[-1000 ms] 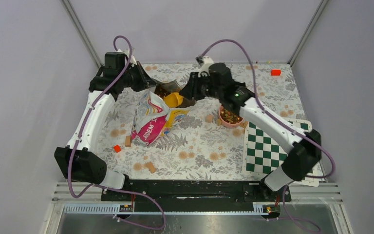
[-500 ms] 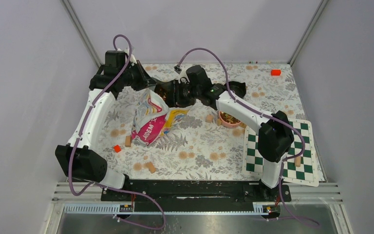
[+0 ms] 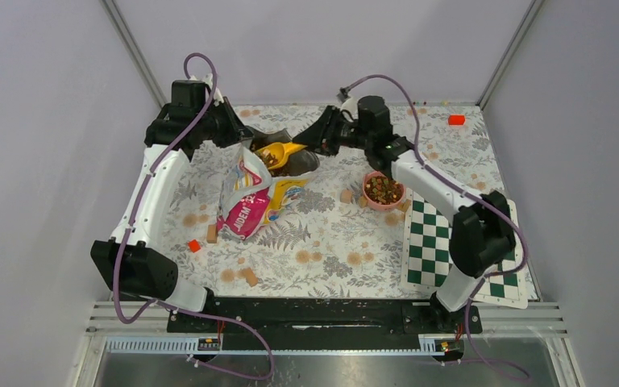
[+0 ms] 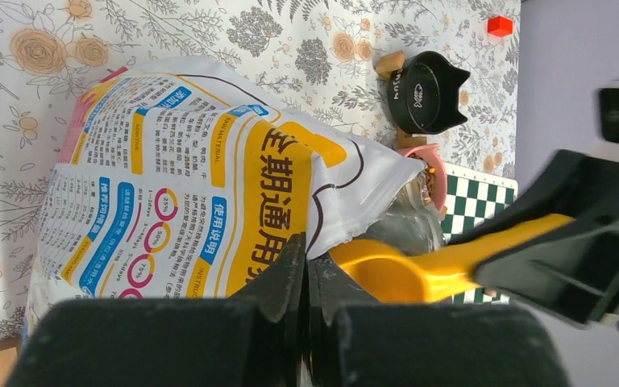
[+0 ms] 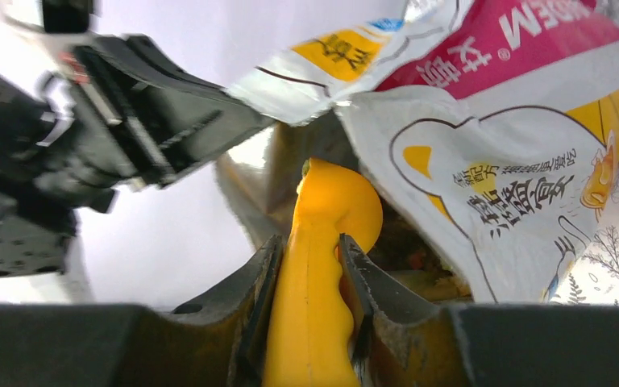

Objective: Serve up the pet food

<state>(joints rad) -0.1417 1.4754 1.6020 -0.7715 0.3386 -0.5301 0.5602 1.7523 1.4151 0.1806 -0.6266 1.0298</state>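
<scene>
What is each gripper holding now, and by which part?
The left gripper pinches the food bag by its opened top edge. The right gripper clamps the yellow scoop by its handle.

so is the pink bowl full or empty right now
Mostly full: in the top view, pet food covers the whole inside of the pink bowl.

the mouth of the bag by the far edge is crowded: the left gripper pinches its lip and the yellow scoop fills the gap. the pink bowl is open from above. wide room lies mid counter, between small wooden blocks.
</scene>
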